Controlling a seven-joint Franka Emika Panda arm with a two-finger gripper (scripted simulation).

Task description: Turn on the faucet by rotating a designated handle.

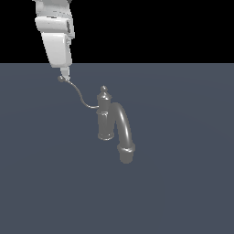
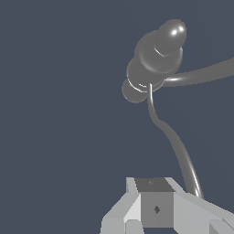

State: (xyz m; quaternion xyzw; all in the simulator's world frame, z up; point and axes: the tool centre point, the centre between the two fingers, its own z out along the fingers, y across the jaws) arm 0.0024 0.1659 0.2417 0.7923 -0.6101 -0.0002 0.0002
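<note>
Currently: gripper positioned at the handle tip, faucet standing on the grey floor.

Largest item first: the floor [image 1: 183, 192] carries the faucet [image 1: 106, 119] near the centre of the exterior view, its arched spout [image 1: 124, 130] dropping toward 5 o'clock. From the post, the handle [image 1: 78, 95] runs out toward 10 o'clock as a thin S-curve, so its long axis lies along the 10-to-4 line and ends in a small ball tip [image 1: 62, 78]. The gripper [image 1: 65, 73] hangs directly above that tip, at 12 o'clock from it, fingertips touching or just beside the ball. Contact cannot be confirmed. Finger spacing is not resolvable in either view, so whether the jaws are apart or closed cannot be told. Judged requirement: a sideways push on the tip, swinging the lever about the post.
</note>
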